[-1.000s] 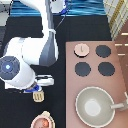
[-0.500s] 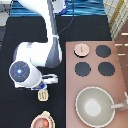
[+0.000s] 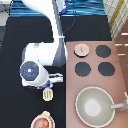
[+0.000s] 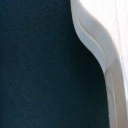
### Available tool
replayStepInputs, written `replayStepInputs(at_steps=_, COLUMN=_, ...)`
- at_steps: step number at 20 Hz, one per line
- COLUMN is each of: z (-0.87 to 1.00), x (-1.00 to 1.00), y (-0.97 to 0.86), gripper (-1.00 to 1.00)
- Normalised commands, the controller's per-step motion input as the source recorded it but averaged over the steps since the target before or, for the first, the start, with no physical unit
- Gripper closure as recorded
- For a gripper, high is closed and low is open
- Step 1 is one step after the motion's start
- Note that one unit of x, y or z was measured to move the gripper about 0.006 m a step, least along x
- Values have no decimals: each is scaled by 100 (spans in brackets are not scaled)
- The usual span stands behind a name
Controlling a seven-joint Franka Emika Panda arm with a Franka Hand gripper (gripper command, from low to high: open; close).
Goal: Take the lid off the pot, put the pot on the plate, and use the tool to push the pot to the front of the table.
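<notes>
The lid (image 3: 81, 49) lies on the stove panel, off the pot. Showing reddish contents, the pot (image 3: 43, 122) sits on the tan plate (image 3: 33, 119) at the exterior view's bottom edge. My gripper (image 3: 42, 84) hangs at the exterior view's left-centre, well up the view from the pot, shut on the cream tool (image 3: 47, 94). The tool's slotted head sticks out below the hand, a short gap from the plate's rim. A pale curved part of the tool (image 4: 95, 45) shows close up over the black table (image 4: 35, 65) in the wrist view.
The brownish-pink stove panel (image 3: 92, 60) with black burners (image 3: 103, 50) fills the exterior view's right. A large grey sink (image 3: 97, 106) with a tap sits at the lower right, next to the plate.
The hand has swung toward the exterior view's right, and the tool's head has shifted right with it. Pot, plate and lid have stayed put.
</notes>
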Motion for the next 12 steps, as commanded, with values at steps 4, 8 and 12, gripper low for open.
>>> replayStepInputs(at_steps=4, z=99, x=-54, y=0, gripper=-100)
replayStepInputs(at_steps=8, z=100, x=-50, y=0, gripper=-100)
replayStepInputs(at_steps=12, z=100, x=-38, y=-14, gripper=-100)
